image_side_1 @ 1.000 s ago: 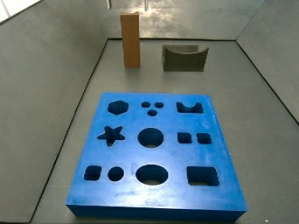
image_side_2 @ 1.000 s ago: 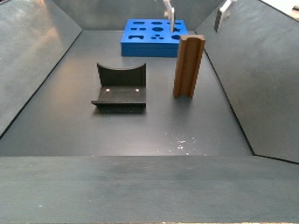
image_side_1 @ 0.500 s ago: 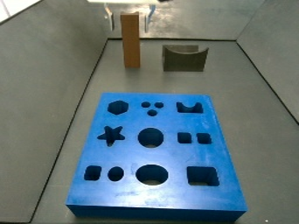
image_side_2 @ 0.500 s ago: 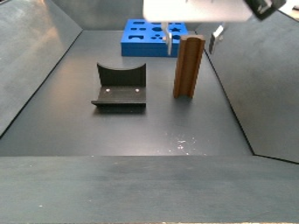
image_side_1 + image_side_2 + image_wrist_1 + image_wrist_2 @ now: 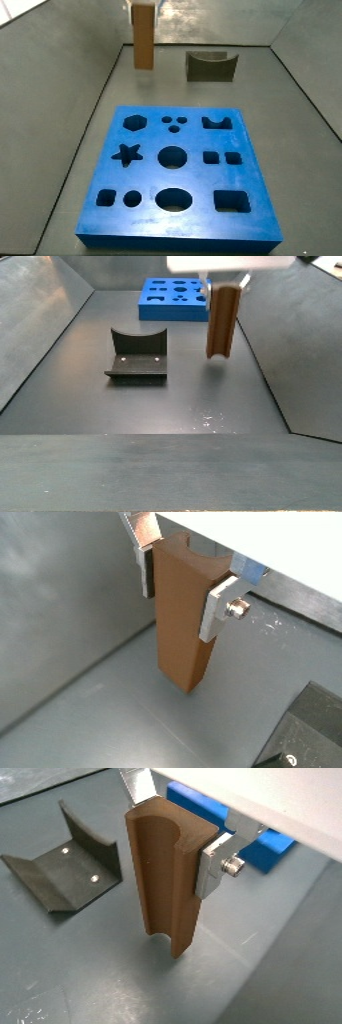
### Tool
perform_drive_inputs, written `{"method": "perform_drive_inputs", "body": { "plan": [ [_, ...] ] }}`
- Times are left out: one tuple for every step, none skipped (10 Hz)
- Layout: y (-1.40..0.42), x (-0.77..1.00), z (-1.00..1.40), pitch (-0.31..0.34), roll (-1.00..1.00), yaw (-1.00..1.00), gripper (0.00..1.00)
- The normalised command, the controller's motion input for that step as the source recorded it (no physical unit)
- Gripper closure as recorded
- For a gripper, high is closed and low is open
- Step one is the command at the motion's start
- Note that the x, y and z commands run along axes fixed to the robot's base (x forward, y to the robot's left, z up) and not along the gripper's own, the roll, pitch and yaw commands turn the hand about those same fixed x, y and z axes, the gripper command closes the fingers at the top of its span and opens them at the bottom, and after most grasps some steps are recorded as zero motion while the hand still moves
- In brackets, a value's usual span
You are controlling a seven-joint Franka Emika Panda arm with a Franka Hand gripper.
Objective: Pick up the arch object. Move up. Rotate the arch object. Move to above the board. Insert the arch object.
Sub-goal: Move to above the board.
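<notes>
The arch object, a tan-brown wooden block, hangs upright clear of the floor, with its shadow under it. My gripper is shut on its upper end. Both wrist views show the silver fingers pressed against opposite sides of the arch object, whose notched end lies between them; my gripper holds the arch object the same way. A side view has the arch object at the far end, its top at the picture's edge. The blue board lies flat, its cut-outs facing up, away from the block.
The dark fixture stands on the floor beside the hanging block, also seen as the fixture and the fixture. Grey walls close in the workspace on both sides. A corner of the board shows behind the fingers.
The gripper came down over the standing arch object, shut on its top and has lifted it off the floor. The board and fixture have not moved.
</notes>
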Motion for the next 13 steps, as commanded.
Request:
{"method": "perform_drive_inputs", "body": {
  "plan": [
    [-0.04, -0.06, 1.00, 0.183, -0.23, -0.06, 1.00],
    [-0.04, -0.05, 1.00, 0.116, -0.17, -0.04, 1.00],
    [-0.03, -0.04, 1.00, 0.085, -0.15, -0.03, 1.00],
    [-0.03, -0.03, 1.00, 0.071, -0.14, -0.03, 1.00],
    [-0.02, -0.02, 0.98, 0.066, -0.13, -0.02, 1.00],
    [-0.01, -0.01, 0.75, 0.069, -0.11, -0.02, 1.00],
    [0.00, 0.00, 0.57, 0.072, -0.10, -0.01, 1.00],
    [0.00, 0.01, 0.39, 0.075, -0.10, -0.01, 1.00],
    [-1.00, 0.26, 0.33, -0.120, 0.31, -0.05, 1.00],
    [-1.00, 0.27, 0.29, -0.110, 0.33, -0.03, 1.00],
    [-1.00, 0.27, 0.30, -0.074, 0.29, -0.01, 1.00],
    [-1.00, 0.27, 0.31, -0.035, 0.19, -0.01, 1.00],
    [-1.00, 0.28, 0.31, 0.020, 0.12, 0.00, 1.00]
  ]
}}
